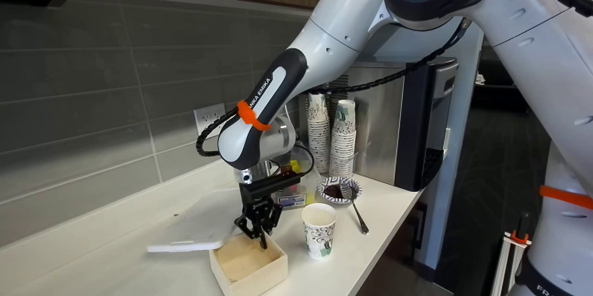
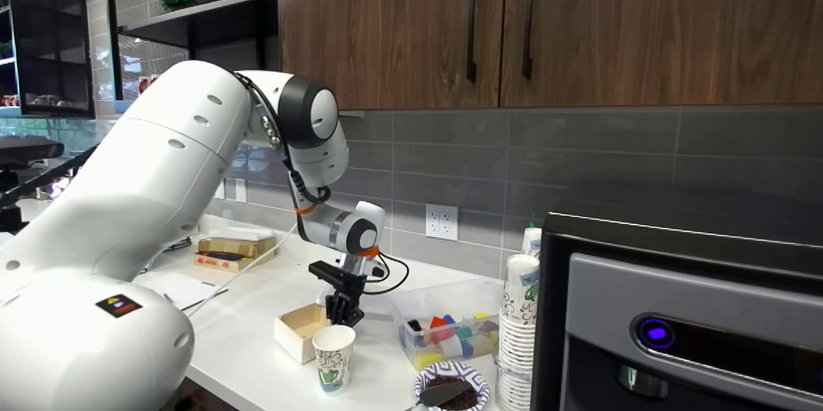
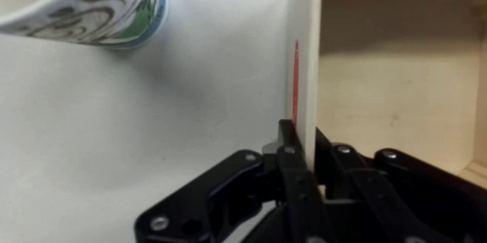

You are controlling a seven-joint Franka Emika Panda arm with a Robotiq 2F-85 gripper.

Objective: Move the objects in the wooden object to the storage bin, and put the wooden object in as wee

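Wrist view showed the claw (image 3: 307, 136) grasping the wooden box (image 3: 399, 91) by one wall; this off-centre hold could let it swing into the paper cup (image 3: 95, 13) at ten o'clock.

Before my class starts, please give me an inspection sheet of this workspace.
Surface: white countertop along a grey tiled wall.
Job's things: wooden box open side up, nothing seen on its visible floor; clear storage bin holds colourful items.
Clutter: paper cup near the box, pale flat lid, patterned bowl with utensil, stacked cups.
Gripper: apparently shut on the box's cup-facing wall.
Cables: black cable along the arm; pale cord.
Surroundings: brown cabinets above, wall outlet, machine with lit button.
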